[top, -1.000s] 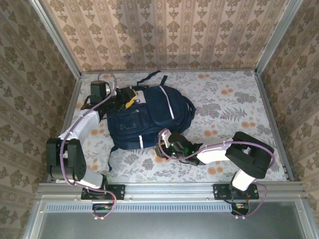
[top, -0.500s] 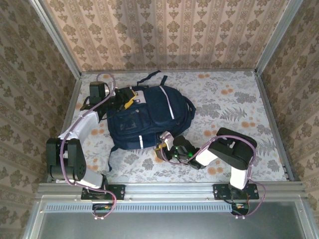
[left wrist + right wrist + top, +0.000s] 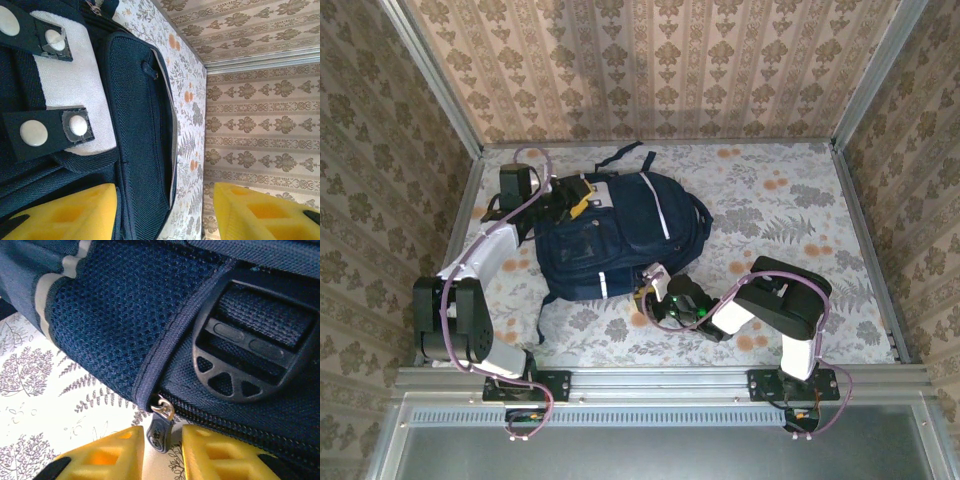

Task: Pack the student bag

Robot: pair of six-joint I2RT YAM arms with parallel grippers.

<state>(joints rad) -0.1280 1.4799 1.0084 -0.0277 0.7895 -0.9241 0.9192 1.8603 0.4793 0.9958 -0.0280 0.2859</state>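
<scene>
1. Nearest us in the top view, two arms rise from the rail at the table's near edge: the left arm (image 3: pixel 450 310) and the right arm (image 3: pixel 785 300).
2. The right gripper (image 3: pixel 648 292) lies low on the floral tablecloth (image 3: pixel 790 220), right at the near edge of the student bag (image 3: pixel 620 230).
3. Close up, the right wrist view adds detail:
   - Its two yellow fingers (image 3: pixel 100 457) flank one dark zip pull (image 3: pixel 160 432), which hangs from one small metal ring (image 3: pixel 164 407).
   - The jaws stand narrow around the pull, but we cannot tell whether they pinch it.
   - Just beyond, we count one navy mesh pocket (image 3: pixel 115 325), one pale stripe (image 3: pixel 45 300) and one black buckle (image 3: pixel 250 350).
4. We count one bag. It lies flat, left of the table's centre, with its top handle towards the right. From above, two white stripes (image 3: pixel 663 215) cross it.
5. The left gripper (image 3: pixel 578 200) sits at the bag's far left corner.
   - In the left wrist view it stands open, its yellow fingers (image 3: pixel 65 212) wide apart and holding nothing.
   - One finger is over the navy fabric and the other is clear of the bag.
6. That same view gives us four white snap studs (image 3: pixel 34 132) on two dark tabs (image 3: pixel 55 131), which lie across one grey-white patch (image 3: pixel 70 85).
7. Farthest off, patterned wallpaper (image 3: pixel 660 70) closes three sides.
</scene>
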